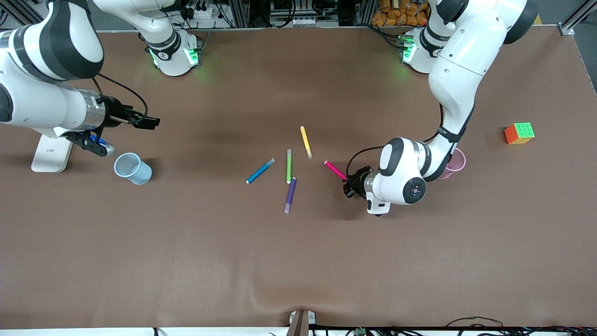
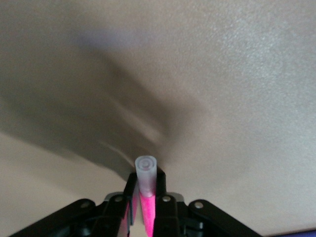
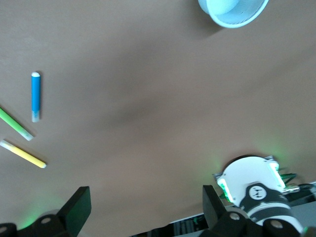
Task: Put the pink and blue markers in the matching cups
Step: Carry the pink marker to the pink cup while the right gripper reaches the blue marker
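The pink marker (image 1: pixel 335 170) lies on the brown table, and my left gripper (image 1: pixel 349 183) is shut on one end of it. In the left wrist view the pink marker (image 2: pixel 147 207) sits clamped between the black fingers (image 2: pixel 165 197), its pale cap sticking out past them. The pink cup (image 1: pixel 458 162) stands partly hidden by the left arm. The blue marker (image 1: pixel 260 171) lies flat near the table's middle, also seen as the blue marker (image 3: pixel 35 96). The blue cup (image 1: pixel 133 168) stands toward the right arm's end. My right gripper (image 1: pixel 147 122) hangs open and empty over the table near that cup.
A green pen (image 1: pixel 288 166), a yellow pen (image 1: pixel 306 141) and a purple pen (image 1: pixel 290 194) lie between the blue and pink markers. A colour cube (image 1: pixel 519 133) sits toward the left arm's end. A white stand (image 1: pixel 51 151) is beside the blue cup.
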You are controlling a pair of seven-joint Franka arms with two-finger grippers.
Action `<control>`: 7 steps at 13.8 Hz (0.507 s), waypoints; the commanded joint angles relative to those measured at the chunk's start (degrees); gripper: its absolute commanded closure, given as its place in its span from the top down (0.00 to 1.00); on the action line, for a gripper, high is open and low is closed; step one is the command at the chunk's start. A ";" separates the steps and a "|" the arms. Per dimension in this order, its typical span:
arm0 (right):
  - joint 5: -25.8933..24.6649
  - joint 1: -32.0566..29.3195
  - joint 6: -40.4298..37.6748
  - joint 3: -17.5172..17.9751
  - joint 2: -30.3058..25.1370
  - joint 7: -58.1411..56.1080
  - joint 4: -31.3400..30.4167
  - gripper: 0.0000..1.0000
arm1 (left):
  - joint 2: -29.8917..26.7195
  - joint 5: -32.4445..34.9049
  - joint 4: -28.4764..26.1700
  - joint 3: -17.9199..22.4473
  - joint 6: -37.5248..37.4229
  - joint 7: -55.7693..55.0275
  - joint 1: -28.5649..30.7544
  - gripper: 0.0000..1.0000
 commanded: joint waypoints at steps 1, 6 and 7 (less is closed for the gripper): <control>1.91 0.29 6.19 0.29 -2.70 4.39 -5.55 1.00 | -1.21 -0.27 -0.43 0.21 -0.55 -1.12 0.50 0.00; 1.91 0.38 11.57 3.35 -2.45 14.31 -7.51 1.00 | -10.35 2.44 0.62 2.05 -10.48 -1.12 2.95 0.00; 1.91 0.38 13.32 5.02 -2.27 18.00 -8.21 1.00 | -11.93 4.11 1.23 2.05 -11.80 -0.86 3.92 0.00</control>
